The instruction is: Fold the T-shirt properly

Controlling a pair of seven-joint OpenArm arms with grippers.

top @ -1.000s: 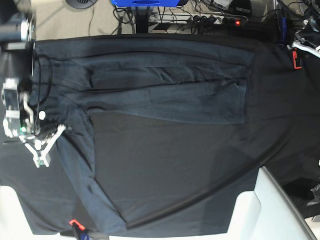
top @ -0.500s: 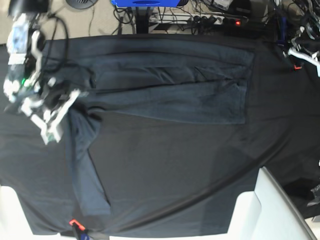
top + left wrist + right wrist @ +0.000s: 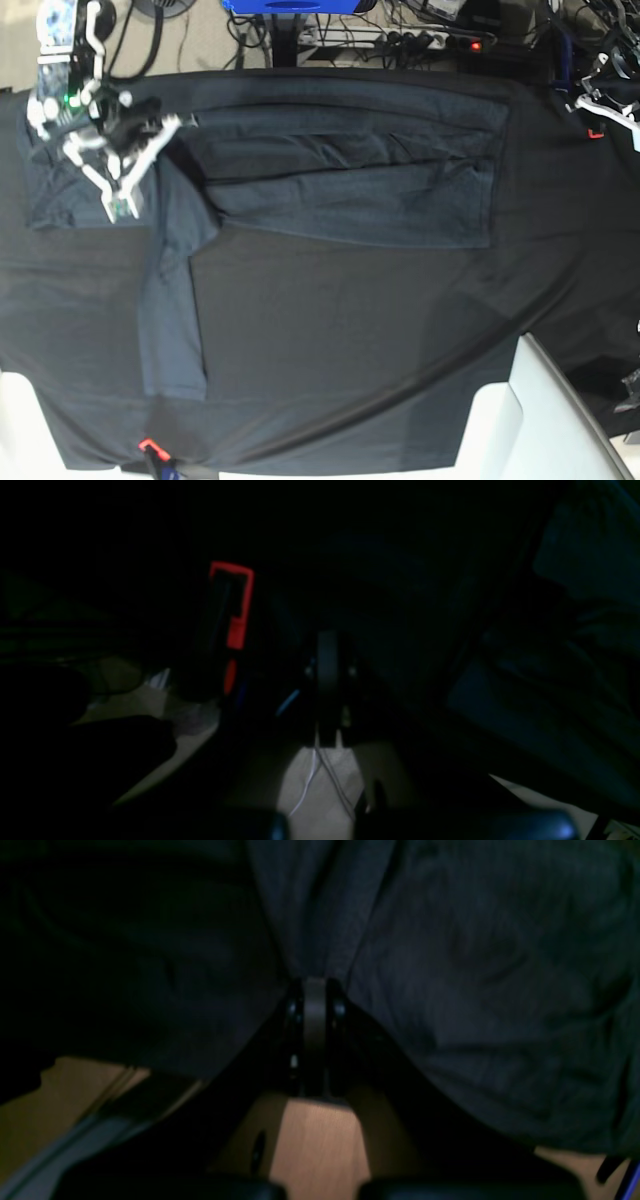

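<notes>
The T-shirt [image 3: 380, 190] lies as a long slate blue-grey folded band along the far half of the table. A narrow strip of it [image 3: 170, 320] runs toward the near edge on the left. My right gripper [image 3: 119, 206] is at the far left, shut on a pinch of the shirt. In the right wrist view the fabric [image 3: 475, 965] gathers into folds at the closed right gripper [image 3: 314, 985]. My left gripper [image 3: 600, 102] hangs past the table's far right corner, away from the shirt. In the dark left wrist view the left gripper [image 3: 327, 640] is shut with nothing in it.
A black tablecloth [image 3: 350, 330] covers the table. Red clamps hold it at the far right corner [image 3: 595, 130] [image 3: 232, 605] and at the near left edge [image 3: 148, 444]. A white object [image 3: 530, 420] sits at the near right. Cables and a power strip [image 3: 430, 40] lie on the floor beyond.
My right gripper has carried its pinch of the shirt from the left middle toward the far left corner, and the trailing strip has swung straighter. The left arm has barely moved.
</notes>
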